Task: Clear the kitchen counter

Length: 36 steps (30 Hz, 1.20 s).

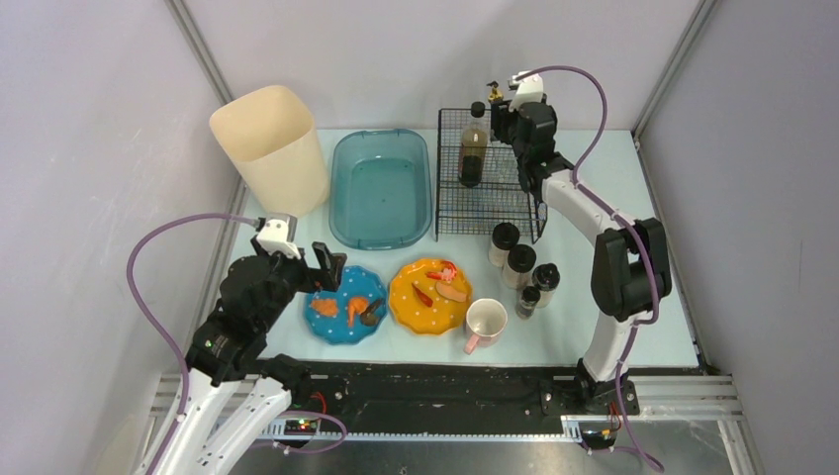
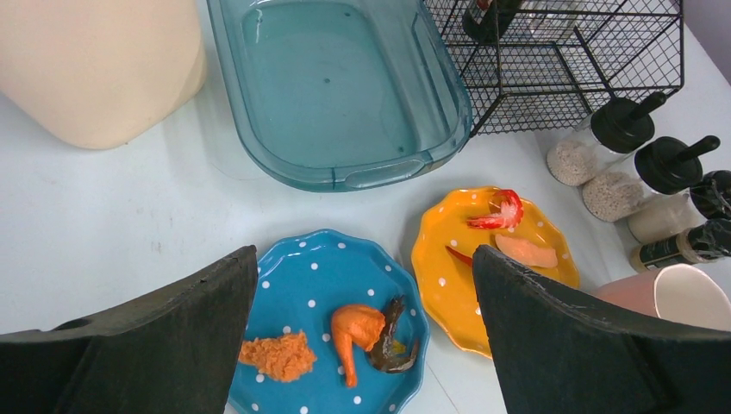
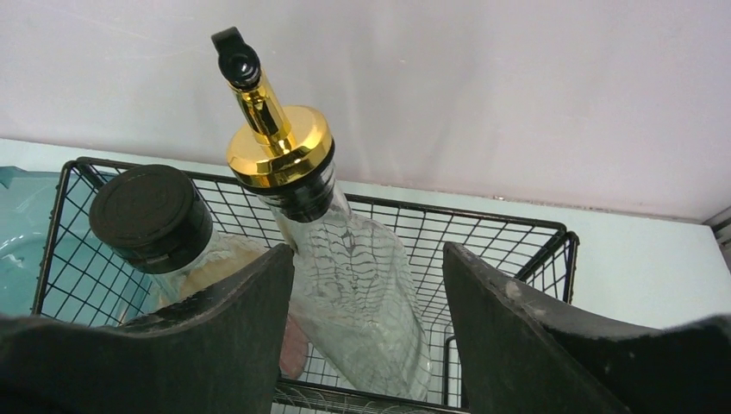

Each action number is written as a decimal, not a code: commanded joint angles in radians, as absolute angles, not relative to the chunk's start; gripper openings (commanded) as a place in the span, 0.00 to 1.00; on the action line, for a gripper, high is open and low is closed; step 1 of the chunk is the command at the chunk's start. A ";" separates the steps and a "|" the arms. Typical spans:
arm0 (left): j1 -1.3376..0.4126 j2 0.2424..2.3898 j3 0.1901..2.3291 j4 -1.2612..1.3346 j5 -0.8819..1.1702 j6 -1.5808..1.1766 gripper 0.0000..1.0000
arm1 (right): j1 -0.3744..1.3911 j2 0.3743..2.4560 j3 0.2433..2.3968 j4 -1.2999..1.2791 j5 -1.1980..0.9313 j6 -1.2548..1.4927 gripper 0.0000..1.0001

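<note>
Kitchen counter [image 1: 613, 198] was pictured with the left gripper [image 2: 364, 254] spread wide above a blue plate [image 2: 310, 276], the right gripper [image 3: 368, 250] parted, unclamped, around a gold-spouted bottle [image 3: 280, 147].

Top camera looked down from high behind the near edge across the whole counter [image 1: 564, 332]. Left wrist hovered near the blue plate [image 2: 302, 280], facing the wire rack [image 2: 569, 78]; right wrist peered close into it.

Matte counter [image 2: 103, 207], glossy glass bottle [image 3: 366, 280]
</note>
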<state>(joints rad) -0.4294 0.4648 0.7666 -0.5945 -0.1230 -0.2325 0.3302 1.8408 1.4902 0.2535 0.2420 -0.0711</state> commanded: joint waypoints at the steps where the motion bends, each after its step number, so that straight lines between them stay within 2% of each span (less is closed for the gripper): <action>1: -0.420 0.470 0.767 -0.583 -0.108 -0.208 0.98 | 0.326 1.873 1.555 0.324 0.231 -0.060 0.67; 11: -0.419 0.469 0.767 -0.584 -0.107 -0.207 0.98 | 0.345 1.890 1.594 0.326 0.225 -0.077 0.60; 19: -0.419 0.468 0.766 -0.583 -0.106 -0.209 0.98 | 0.340 1.891 1.609 0.298 0.258 -0.078 0.39; 24: -0.420 0.469 0.767 -0.584 -0.104 -0.209 0.98 | 0.324 1.863 1.566 0.313 0.284 -0.070 0.20; 30: -0.419 0.469 0.767 -0.583 -0.102 -0.209 0.98 | 0.304 1.832 1.516 0.331 0.296 -0.063 0.08; 34: -0.419 0.468 0.767 -0.584 -0.104 -0.209 0.98 | 0.301 1.811 1.481 0.341 0.309 -0.050 0.07; 36: -0.419 0.468 0.767 -0.584 -0.104 -0.209 0.98 | 0.302 1.801 1.463 0.349 0.317 -0.050 0.18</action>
